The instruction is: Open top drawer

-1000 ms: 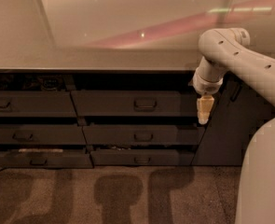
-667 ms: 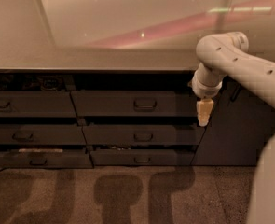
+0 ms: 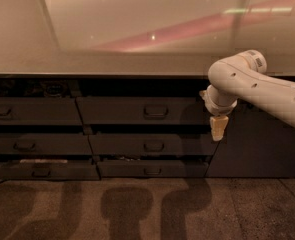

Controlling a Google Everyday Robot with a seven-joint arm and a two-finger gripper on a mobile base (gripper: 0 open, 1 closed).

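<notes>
Claw (image 3: pixel 218 128), openness impossible to tell, hangs at right end of top drawer (image 3: pixel 122 111), below countertop (image 3: pixel 137 66).

- Glossy pale desk (image 3: pixel 137 29), above the gripper's fingers (image 3: pixel 218 126).
- Lower drawers (image 3: pixel 122 146), left of the fingers.
- Dark panel (image 3: pixel 262 149), just right of them.
- Shadowed floor (image 3: pixel 137 209), below.

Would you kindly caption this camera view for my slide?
Pale gripper hangs beside the dark grey top drawer, its loop handle untouched.

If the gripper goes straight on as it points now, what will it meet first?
The gripper points straight down, near the right end of the top drawer. Probably the floor comes first, but depth is unclear: it may brush the lower drawers.
</notes>
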